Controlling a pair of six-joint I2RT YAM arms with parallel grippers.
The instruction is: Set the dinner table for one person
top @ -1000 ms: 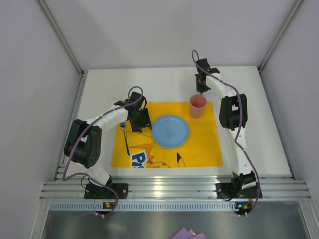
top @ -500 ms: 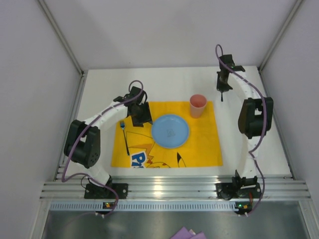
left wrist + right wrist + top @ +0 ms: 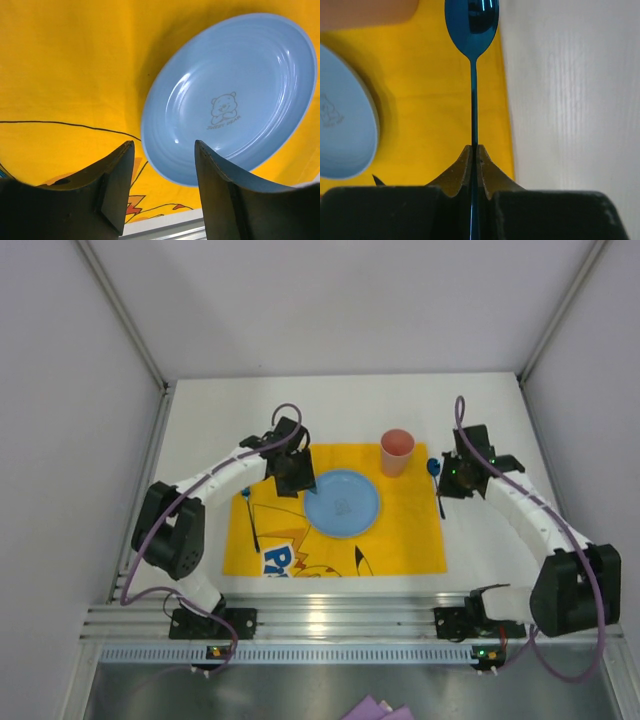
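Seen from above, the dinner table (image 3: 340,405) is spread white beneath both arms and enclosed by pale walls (image 3: 320,300). The left gripper (image 3: 297,482) is poised over the yellow placemat (image 3: 400,535) at the left rim of the blue plate (image 3: 342,503). The right gripper (image 3: 447,478) is placed at the mat's right edge. In the left wrist view, the jaws are parted and empty, with the plate just beyond them. In the right wrist view, the jaws are clamped on the blue spoon (image 3: 472,30), and bare table is seen to their right.

The right tool (image 3: 474,148) hides neither end of the spoon (image 3: 471,25).
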